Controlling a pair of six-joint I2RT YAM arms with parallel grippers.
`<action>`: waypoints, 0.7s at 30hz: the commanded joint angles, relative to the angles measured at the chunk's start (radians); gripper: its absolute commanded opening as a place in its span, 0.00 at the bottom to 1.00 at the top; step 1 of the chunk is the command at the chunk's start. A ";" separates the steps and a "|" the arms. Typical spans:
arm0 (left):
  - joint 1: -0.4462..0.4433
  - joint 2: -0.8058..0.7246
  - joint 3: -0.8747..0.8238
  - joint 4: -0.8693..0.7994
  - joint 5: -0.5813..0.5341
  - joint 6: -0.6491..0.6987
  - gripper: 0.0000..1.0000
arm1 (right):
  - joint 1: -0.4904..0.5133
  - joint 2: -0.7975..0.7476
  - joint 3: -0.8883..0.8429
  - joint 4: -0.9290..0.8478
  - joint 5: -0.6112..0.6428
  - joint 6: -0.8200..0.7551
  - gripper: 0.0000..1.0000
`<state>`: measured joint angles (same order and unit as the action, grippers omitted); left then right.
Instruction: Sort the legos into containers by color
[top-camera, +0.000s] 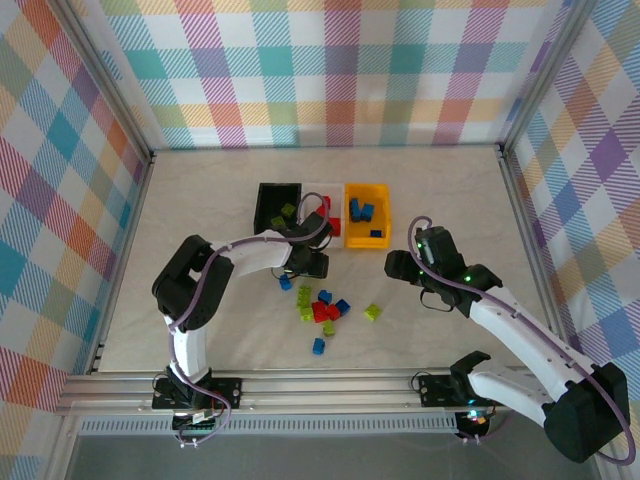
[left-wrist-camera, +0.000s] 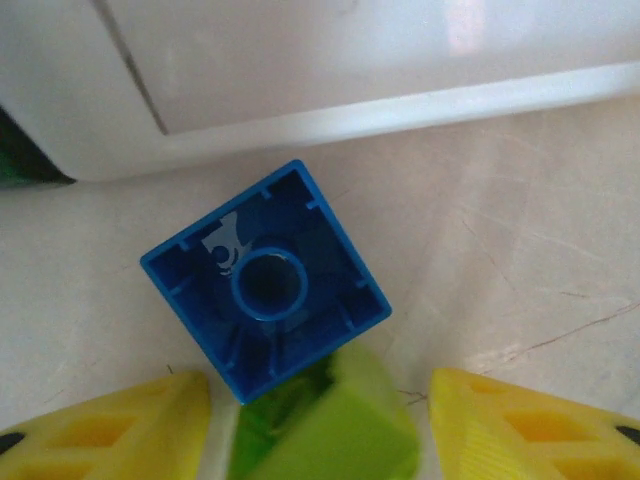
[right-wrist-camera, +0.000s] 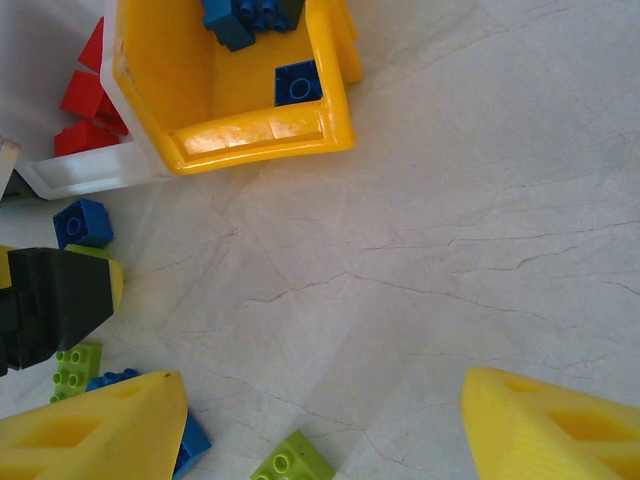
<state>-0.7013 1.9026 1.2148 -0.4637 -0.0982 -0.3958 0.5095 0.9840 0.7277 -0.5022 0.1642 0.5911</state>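
Straddling lime lego (left-wrist-camera: 352, 425): left end effector (left-wrist-camera: 320, 402); blue lego (left-wrist-camera: 265, 280) just beyond.

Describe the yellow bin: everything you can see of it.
The yellow bin is a small open-topped rectangular tub of glossy plastic, with a thick lip along its near end. It stands upright on the pale table, rightmost in the row of bins, its side against the white bin. Inside lie only blue bricks: one alone near the front, a few piled toward the back.
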 joint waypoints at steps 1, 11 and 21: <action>0.006 0.020 0.009 0.044 0.021 0.002 0.51 | -0.006 -0.019 0.009 -0.009 0.007 0.006 0.73; 0.001 -0.095 -0.061 0.045 0.044 -0.031 0.35 | -0.006 -0.018 0.009 -0.007 0.009 0.008 0.73; 0.060 -0.418 -0.134 -0.052 0.028 -0.039 0.33 | -0.006 -0.004 0.003 0.015 0.002 0.010 0.73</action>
<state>-0.6857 1.5482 1.0634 -0.4580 -0.0486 -0.4408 0.5095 0.9764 0.7277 -0.5018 0.1642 0.5915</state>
